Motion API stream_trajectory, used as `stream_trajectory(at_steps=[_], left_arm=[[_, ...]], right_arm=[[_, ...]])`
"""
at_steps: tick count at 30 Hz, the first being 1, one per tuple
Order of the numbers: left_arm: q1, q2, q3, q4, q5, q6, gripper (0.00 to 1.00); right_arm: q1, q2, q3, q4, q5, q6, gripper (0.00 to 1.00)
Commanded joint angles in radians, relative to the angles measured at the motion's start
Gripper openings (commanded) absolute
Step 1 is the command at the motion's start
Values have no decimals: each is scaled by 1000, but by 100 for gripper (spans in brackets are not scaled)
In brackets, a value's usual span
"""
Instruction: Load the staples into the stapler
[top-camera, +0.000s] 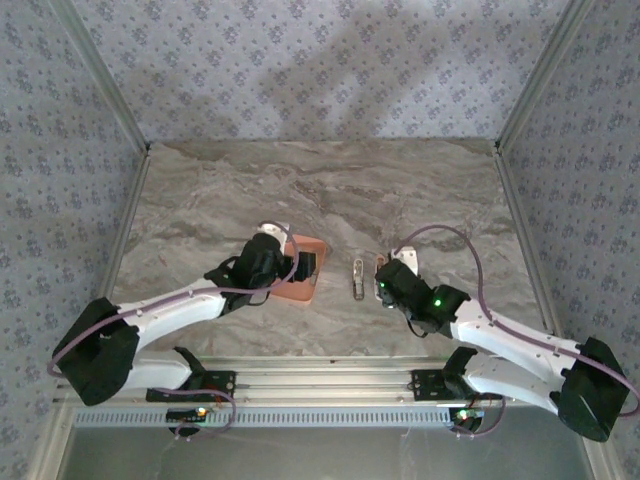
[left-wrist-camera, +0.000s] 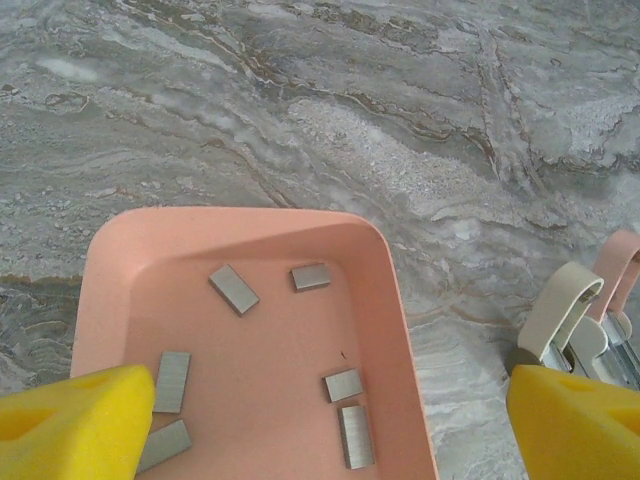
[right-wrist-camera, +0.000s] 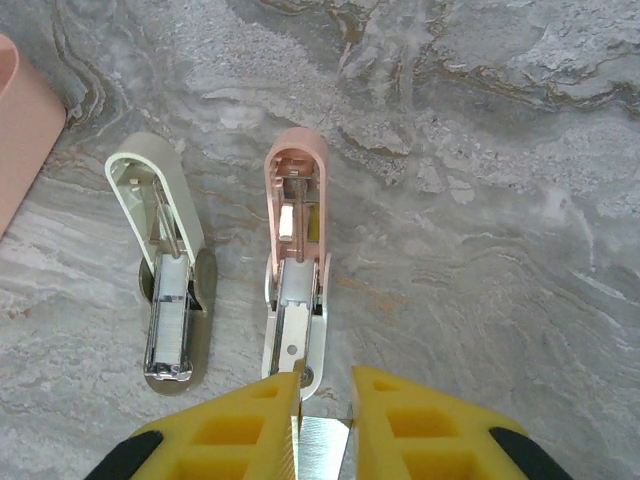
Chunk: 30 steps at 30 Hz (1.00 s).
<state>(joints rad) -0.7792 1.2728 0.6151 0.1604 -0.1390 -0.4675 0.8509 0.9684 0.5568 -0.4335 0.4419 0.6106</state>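
Staples (left-wrist-camera: 233, 288): six in one tray (left-wrist-camera: 240, 225), one in hand

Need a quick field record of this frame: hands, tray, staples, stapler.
left hand: open, over the salmon tray, holding nothing
right hand: shut on a strip of staples at the near end of the pink stapler
staples: six loose grey strips lying in the tray
pink stapler: lying open on the marble table, magazine exposed
beige stapler: also open, beside the pink one, not touching it
task state: one strip in the right hand, none in the left
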Motion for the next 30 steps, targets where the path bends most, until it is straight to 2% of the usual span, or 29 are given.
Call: stream_trajectory(at_steps=[1, 18, 30], left_arm=[[-5, 7, 31, 41, -24, 6, 91], [-5, 53, 40, 54, -30, -8, 92], [-3, 57, 37, 54, -36, -14, 92]], right_arm=[[-15, -10, -22, 40, -26, -51, 19], [-90, 84, -69, 172, -112, -138, 19], [-93, 152, -68, 259, -127, -132, 19]])
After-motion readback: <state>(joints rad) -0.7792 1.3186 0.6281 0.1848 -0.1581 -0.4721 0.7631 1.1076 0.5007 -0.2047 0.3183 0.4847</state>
